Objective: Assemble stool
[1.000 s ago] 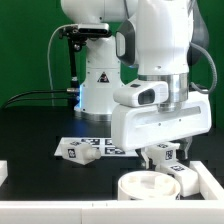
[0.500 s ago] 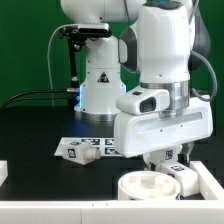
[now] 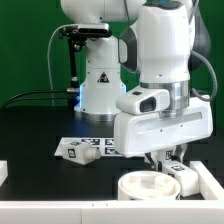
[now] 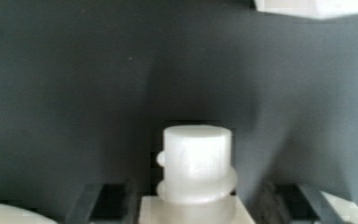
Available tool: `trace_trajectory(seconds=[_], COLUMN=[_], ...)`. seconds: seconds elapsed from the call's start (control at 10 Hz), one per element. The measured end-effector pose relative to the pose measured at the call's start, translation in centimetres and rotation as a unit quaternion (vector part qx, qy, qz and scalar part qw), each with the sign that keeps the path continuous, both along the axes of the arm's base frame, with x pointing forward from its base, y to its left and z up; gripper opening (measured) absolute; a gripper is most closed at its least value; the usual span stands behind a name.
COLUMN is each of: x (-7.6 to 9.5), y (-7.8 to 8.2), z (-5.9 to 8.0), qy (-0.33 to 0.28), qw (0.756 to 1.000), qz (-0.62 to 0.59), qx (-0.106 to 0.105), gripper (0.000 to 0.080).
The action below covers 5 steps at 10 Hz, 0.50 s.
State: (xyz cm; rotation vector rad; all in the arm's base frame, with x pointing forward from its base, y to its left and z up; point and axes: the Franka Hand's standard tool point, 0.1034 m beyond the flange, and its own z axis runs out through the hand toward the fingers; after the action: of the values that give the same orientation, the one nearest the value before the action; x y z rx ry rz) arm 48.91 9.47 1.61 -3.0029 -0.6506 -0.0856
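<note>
Jaws closing narrowly on a white stool leg (image 4: 199, 162), the Panda's gripper (image 3: 172, 160) is low beside the seat disc (image 3: 146, 186) (light, rigid, probably slick plastic, best gripped firmly mid-shaft).

The seat disc (image 3: 146, 186) was smooth white plastic with a soft sheen. The leg (image 4: 199, 160) looked like the same plastic, faintly glossy. The table (image 3: 30, 130) was matt black, and the robot arm (image 3: 160, 50) wore a glossy white moulded shell.
</note>
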Motion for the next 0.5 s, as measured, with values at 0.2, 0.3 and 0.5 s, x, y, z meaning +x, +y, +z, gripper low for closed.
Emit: trace_trajectory(seconds=[0.2,0.3,0.5], x=[-0.1,-0.8,-2.4], y=[0.0,-0.2,-1.1], z=[0.0,0.0,1.0], qy=[0.000,0.001,0.003], qw=[1.000,1.000,1.000], qz=[-0.006,-0.028,-0.023], qx=[0.001,0.003,-0.001], gripper=[0.0330,0.0330,0.0330])
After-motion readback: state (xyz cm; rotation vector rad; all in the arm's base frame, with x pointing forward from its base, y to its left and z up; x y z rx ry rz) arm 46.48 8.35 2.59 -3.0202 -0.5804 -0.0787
